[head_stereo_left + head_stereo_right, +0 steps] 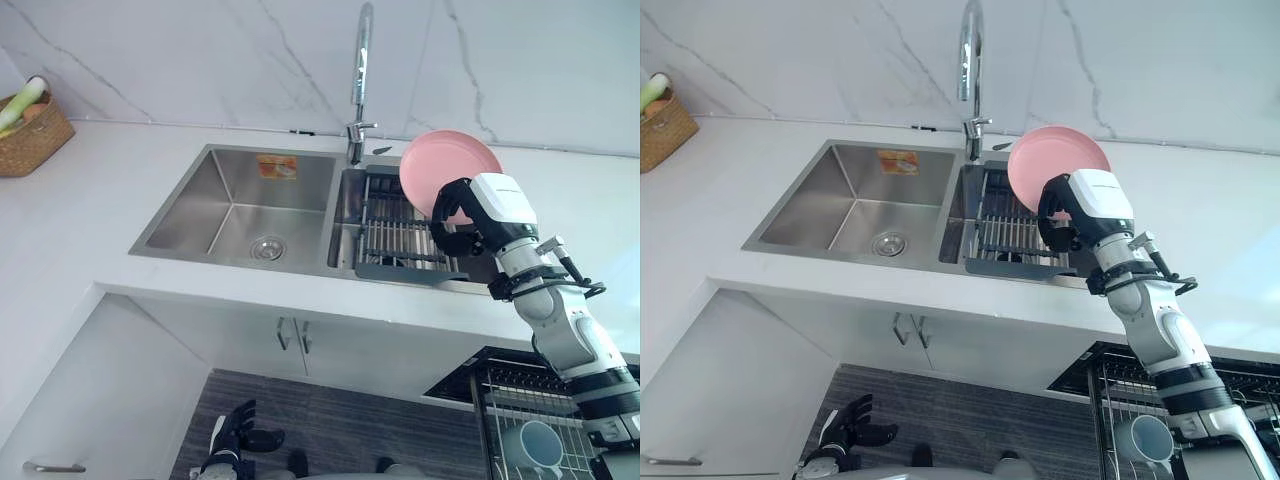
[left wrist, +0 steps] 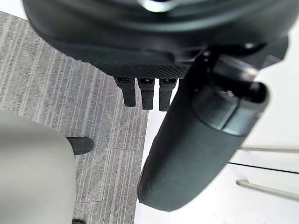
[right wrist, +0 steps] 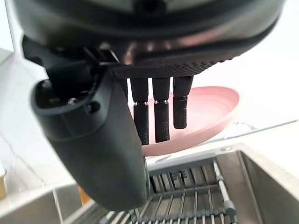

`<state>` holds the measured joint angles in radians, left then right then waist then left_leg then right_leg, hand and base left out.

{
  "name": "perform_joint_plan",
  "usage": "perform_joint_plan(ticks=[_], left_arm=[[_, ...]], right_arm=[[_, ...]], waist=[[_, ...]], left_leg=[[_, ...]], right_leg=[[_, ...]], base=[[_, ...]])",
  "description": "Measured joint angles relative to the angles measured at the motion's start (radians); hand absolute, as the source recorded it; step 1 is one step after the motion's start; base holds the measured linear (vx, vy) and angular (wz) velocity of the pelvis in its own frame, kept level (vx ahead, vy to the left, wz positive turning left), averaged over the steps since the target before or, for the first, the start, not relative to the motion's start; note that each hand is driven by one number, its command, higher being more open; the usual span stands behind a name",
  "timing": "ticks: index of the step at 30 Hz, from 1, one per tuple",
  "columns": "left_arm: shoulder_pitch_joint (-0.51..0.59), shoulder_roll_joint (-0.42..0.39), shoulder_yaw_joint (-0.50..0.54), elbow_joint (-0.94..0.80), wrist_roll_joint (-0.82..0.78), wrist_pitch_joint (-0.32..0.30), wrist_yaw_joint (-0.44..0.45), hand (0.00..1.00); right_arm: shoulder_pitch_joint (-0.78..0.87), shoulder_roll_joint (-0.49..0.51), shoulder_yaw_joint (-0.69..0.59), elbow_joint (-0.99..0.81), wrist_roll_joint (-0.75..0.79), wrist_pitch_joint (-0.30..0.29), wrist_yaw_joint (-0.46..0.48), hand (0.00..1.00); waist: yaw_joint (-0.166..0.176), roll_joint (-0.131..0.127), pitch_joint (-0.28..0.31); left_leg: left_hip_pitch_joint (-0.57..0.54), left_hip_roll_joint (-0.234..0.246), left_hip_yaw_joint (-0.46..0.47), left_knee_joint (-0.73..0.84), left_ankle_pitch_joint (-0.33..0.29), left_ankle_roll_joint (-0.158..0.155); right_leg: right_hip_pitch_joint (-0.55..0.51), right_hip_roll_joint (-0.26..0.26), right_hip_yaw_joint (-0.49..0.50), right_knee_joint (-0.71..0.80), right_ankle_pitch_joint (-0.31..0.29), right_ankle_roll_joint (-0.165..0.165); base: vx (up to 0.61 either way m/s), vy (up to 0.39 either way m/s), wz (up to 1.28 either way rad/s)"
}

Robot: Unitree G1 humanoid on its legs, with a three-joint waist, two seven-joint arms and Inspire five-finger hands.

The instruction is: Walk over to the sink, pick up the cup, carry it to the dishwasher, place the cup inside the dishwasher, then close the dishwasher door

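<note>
One stainless steel sink [image 1: 185, 205] with two basins sits in the one white surface [image 1: 90, 200]. There is one chrome tap [image 1: 362, 70], one round pink plate [image 1: 445, 160], one slatted metal drying rack [image 1: 395, 235] and one woven wicker basket [image 1: 35, 140]. One pale cup [image 1: 542, 445] lies in one wire dishwasher rack [image 1: 520, 385]. Two slim metal door handles [image 1: 283, 333] show under the sink, plus one long bar handle [image 1: 55, 467]. Two dark robot hands: left robot hand [image 1: 238, 430], right robot hand [image 1: 455, 225].

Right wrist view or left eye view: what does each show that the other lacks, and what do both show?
Right wrist view: the right hand from close, its fingers holding the pink plate. Left eye view: a faucet, a basket, the left hand hanging low, a cup in the dishwasher rack. Both: plate, right hand, sink rack.
</note>
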<state>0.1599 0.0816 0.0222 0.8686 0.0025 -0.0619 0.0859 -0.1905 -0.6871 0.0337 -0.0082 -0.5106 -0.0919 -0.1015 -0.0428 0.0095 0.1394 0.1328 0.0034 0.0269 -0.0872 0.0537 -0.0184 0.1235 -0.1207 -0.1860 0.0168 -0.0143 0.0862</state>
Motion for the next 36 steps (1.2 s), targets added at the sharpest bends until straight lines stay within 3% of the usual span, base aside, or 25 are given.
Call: perform_joint_plan(ticks=[9, 15, 22, 27, 29, 32, 36], left_arm=[[0.002, 0.001, -0.001, 0.013, 0.001, 0.003, -0.001, 0.90], [0.001, -0.007, -0.011, 0.016, 0.021, 0.003, -0.004, 0.90], [-0.007, -0.010, -0.012, 0.036, 0.028, 0.003, -0.006, 0.90], [-0.022, -0.011, -0.031, 0.051, 0.035, 0.003, -0.007, 0.90], [-0.026, -0.018, -0.030, 0.051, 0.035, 0.003, -0.005, 0.90], [-0.031, -0.021, -0.029, 0.056, 0.035, 0.003, -0.005, 0.90], [-0.037, -0.019, -0.021, 0.051, 0.035, 0.000, 0.002, 0.90]], right_arm=[[0.154, 0.093, -0.127, -0.126, 0.057, -0.002, -0.028, 0.30], [0.189, 0.111, -0.156, -0.128, 0.058, -0.001, -0.029, 0.30], [0.259, 0.219, -0.244, -0.181, 0.058, 0.001, -0.039, 0.30], [0.292, 0.302, -0.340, -0.291, 0.059, 0.003, -0.095, 0.30], [0.290, 0.303, -0.364, -0.295, 0.059, 0.007, -0.119, 0.30], [0.300, 0.331, -0.384, -0.295, 0.057, 0.015, -0.124, 0.30], [0.287, 0.375, -0.377, -0.272, 0.045, 0.045, -0.127, 0.30]], waist=[[-0.029, 0.008, 0.003], [-0.031, 0.035, 0.004], [-0.032, 0.053, 0.012], [-0.054, 0.071, 0.025], [-0.050, 0.081, 0.029], [-0.054, 0.076, 0.033], [-0.048, 0.058, 0.046]], left_leg=[[0.023, 0.019, 0.044, 0.000, -0.011, -0.007], [0.025, 0.025, 0.044, 0.000, -0.013, -0.010], [0.014, 0.032, 0.043, 0.022, -0.029, -0.014], [-0.102, 0.047, 0.048, 0.234, -0.138, -0.013], [-0.139, 0.050, -0.020, 0.303, -0.186, -0.021], [-0.142, 0.056, 0.049, 0.316, -0.208, -0.014], [-0.163, 0.063, 0.218, 0.342, -0.240, 0.003]], right_leg=[[0.000, 0.016, 0.045, -0.001, 0.000, -0.001], [0.002, 0.022, 0.045, -0.002, 0.005, -0.011], [0.002, 0.027, 0.042, -0.002, -0.002, -0.019], [-0.038, 0.035, 0.067, 0.007, -0.005, -0.022], [-0.074, 0.051, 0.118, 0.027, -0.004, -0.023], [-0.122, 0.057, 0.189, 0.054, -0.002, -0.019], [-0.251, 0.076, 0.349, 0.130, 0.005, 0.000]], base=[[-0.04, -0.008, -0.16], [0.00, -0.003, -0.01], [0.00, 0.000, 0.00], [0.01, 0.004, -0.15], [0.03, 0.019, -0.60], [0.00, 0.056, -0.75], [-0.04, 0.077, -1.25]])
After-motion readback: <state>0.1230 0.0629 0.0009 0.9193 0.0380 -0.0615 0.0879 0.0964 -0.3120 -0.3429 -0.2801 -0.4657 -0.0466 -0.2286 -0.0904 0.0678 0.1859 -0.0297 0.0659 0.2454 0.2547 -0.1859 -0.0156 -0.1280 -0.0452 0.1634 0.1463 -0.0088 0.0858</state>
